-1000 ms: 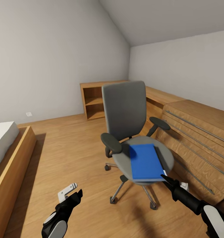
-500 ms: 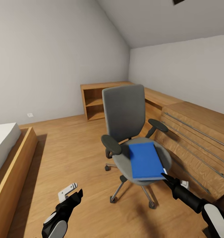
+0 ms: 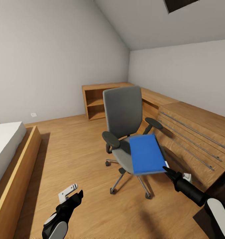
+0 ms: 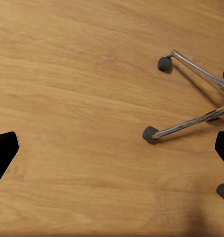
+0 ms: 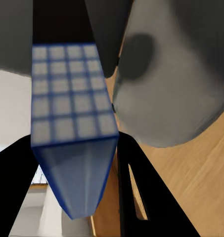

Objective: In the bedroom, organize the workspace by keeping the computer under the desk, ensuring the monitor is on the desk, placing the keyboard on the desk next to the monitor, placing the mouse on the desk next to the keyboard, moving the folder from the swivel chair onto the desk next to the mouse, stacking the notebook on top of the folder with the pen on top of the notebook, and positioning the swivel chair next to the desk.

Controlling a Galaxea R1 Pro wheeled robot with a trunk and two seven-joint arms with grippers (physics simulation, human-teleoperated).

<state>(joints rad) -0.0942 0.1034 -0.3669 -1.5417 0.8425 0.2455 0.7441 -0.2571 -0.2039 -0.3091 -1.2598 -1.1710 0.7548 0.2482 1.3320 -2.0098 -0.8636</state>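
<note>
The right gripper [image 3: 166,169] has its fingers clamped on the near right corner of the blue folder [image 3: 146,154], which is raised and tilted above the seat of the swivel chair [image 3: 125,116]. A long wooden drawer chest [image 3: 195,131] runs just right of the chair, an open wooden shelf unit [image 3: 95,101] stands against the far wall, and a bed [image 3: 6,156] lies at the left. The right arm reaches forward and left. The left gripper [image 3: 71,199], fingers spread apart and empty, hangs low over bare wooden floor [image 3: 72,156] near the chair's wheels.
</note>
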